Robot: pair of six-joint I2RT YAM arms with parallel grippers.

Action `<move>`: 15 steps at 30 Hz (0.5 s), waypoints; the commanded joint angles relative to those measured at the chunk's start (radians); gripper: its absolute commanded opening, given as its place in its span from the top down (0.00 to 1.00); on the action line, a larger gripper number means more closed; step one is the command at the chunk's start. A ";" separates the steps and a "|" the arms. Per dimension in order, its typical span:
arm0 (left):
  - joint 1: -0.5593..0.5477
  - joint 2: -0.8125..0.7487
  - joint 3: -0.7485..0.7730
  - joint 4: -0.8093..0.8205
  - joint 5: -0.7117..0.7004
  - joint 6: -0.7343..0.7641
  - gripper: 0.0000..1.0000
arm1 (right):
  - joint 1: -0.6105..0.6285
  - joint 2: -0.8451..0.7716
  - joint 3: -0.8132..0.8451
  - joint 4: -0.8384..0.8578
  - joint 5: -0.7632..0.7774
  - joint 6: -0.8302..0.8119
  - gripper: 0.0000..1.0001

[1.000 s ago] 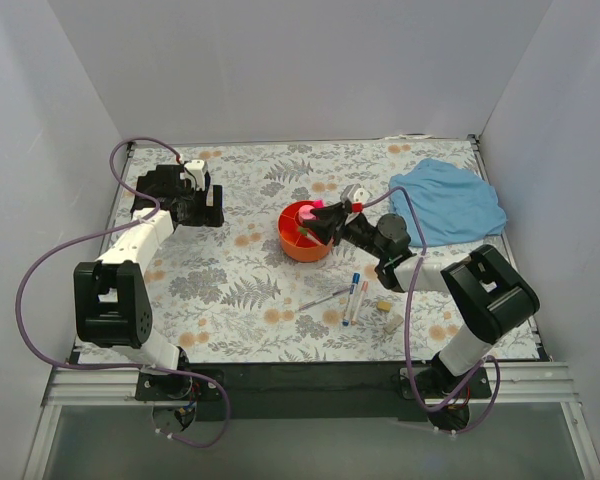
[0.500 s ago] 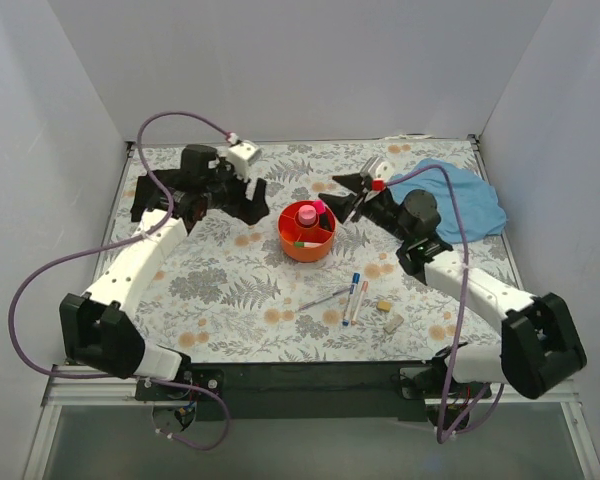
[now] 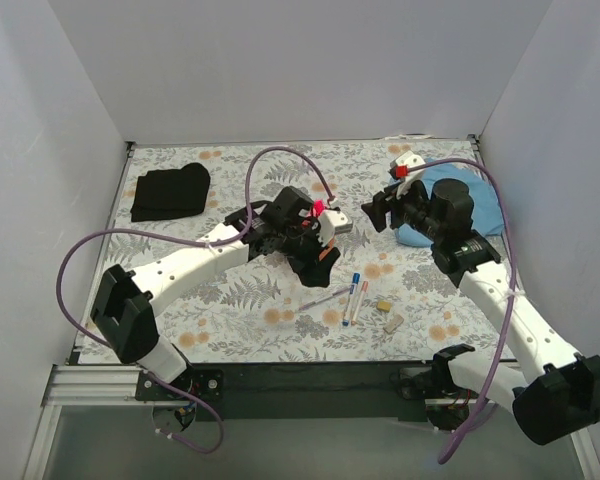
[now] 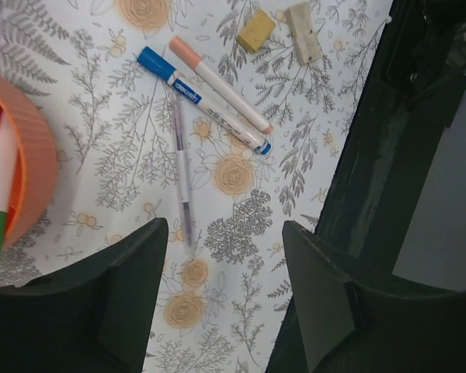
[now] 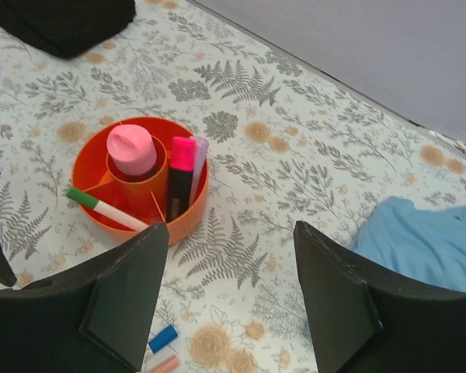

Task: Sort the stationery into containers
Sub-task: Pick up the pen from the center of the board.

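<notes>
Hovering over loose pens, left pincer [image 4: 217, 268] gapes wide, empty; right pincer [image 5: 217, 299] likewise. Blue-cap pen [image 4: 188, 92] and orange-cap pen [image 4: 217, 84] lie touching on desk [image 4: 85, 93], near orange tray [image 4: 35, 167]. Advice: straddle one barrel crosswise, mid-length, sparing its neighbour.

Left arm [image 3: 200, 262] now over tray [image 5: 190, 208]; right arm [image 3: 490, 290] — withdrawn.

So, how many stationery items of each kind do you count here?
Pens: 4: blue-capped pen, orange-capped pen, green-capped pen, thin pen
Markers: 2: pink highlighter, lilac marker
Pink bottle: 1
Erasers: 2
Total: 9
</notes>
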 commanded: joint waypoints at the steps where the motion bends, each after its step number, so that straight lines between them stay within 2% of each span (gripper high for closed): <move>1: -0.011 -0.064 -0.066 -0.023 -0.066 -0.065 0.40 | -0.013 -0.103 -0.010 -0.121 0.063 -0.047 0.24; 6: -0.011 -0.149 -0.263 0.059 -0.164 -0.110 0.39 | -0.016 -0.177 -0.026 -0.188 0.059 -0.052 0.24; 9: -0.011 -0.188 -0.366 0.125 -0.221 -0.195 0.39 | -0.016 -0.200 -0.043 -0.204 0.048 -0.078 0.25; 12: -0.011 -0.194 -0.417 0.196 -0.244 -0.262 0.39 | -0.016 -0.206 -0.051 -0.204 0.040 -0.092 0.25; 15: -0.011 -0.145 -0.397 0.225 -0.276 -0.263 0.40 | -0.016 -0.207 -0.059 -0.204 0.037 -0.093 0.25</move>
